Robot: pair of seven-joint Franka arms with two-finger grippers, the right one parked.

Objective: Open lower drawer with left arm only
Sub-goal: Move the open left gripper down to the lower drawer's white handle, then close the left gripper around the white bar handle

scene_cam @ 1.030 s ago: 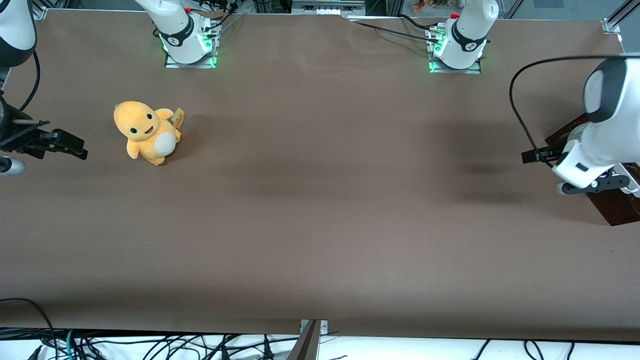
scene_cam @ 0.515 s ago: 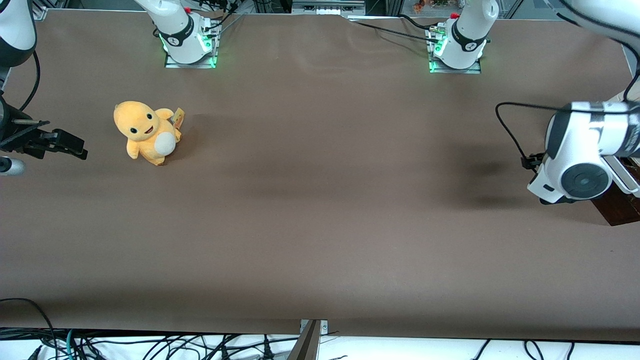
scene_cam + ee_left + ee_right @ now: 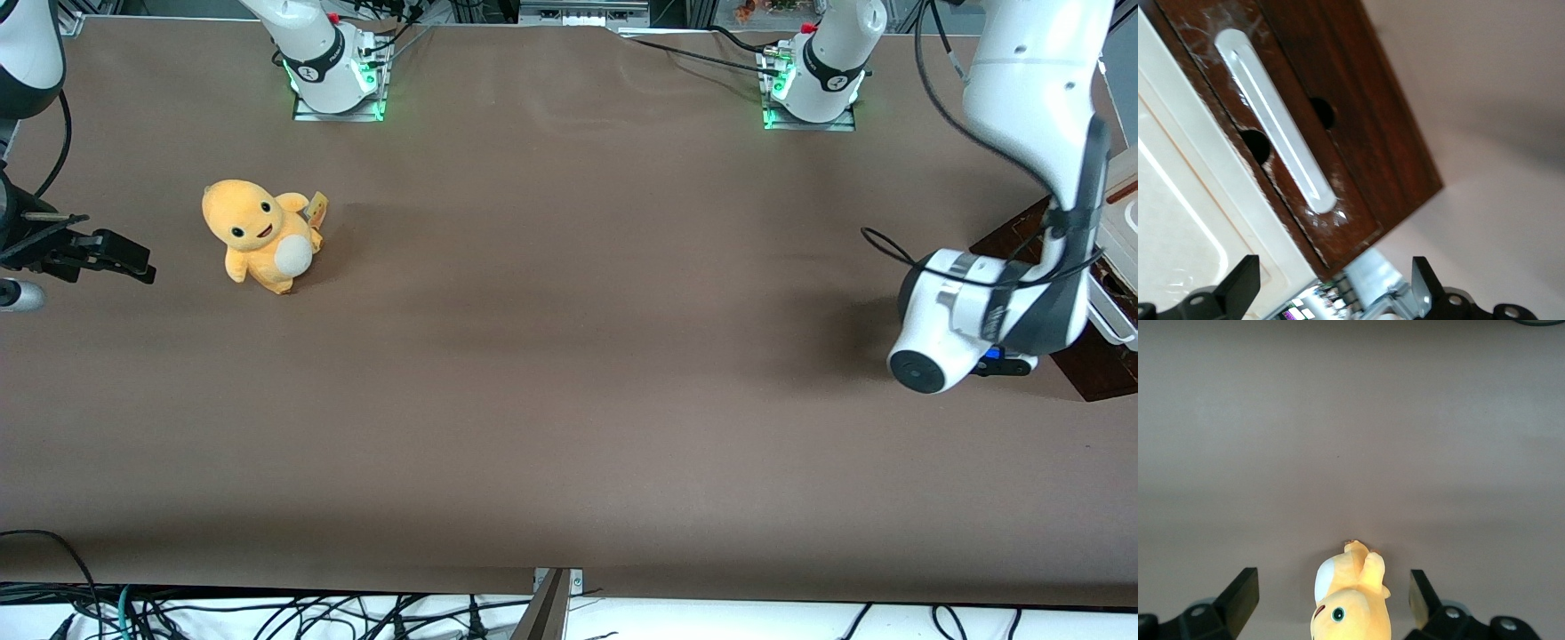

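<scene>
The lower drawer (image 3: 1358, 127) shows its dark brown front in the left wrist view, with a long white bar handle (image 3: 1275, 120) lying across it and the cabinet's cream top panel (image 3: 1185, 220) beside it. The front sits flush and looks closed. My left gripper (image 3: 1333, 293) is open, facing the drawer front a short way off, with nothing between its black fingertips (image 3: 1243, 280). In the front view the left arm (image 3: 978, 311) bends down at the working arm's end of the table, its wrist just in front of the dark brown cabinet (image 3: 1098, 373); the fingers are hidden there.
A yellow plush toy (image 3: 260, 236) stands on the brown table (image 3: 569, 356) toward the parked arm's end. Both arm bases (image 3: 809, 89) are bolted at the table edge farthest from the front camera. A black cable (image 3: 889, 244) loops off the working arm's wrist.
The left arm's forearm has swung into view above the cabinet. Its wrist has dropped lower and shifted a little toward the table's middle, turning over.
</scene>
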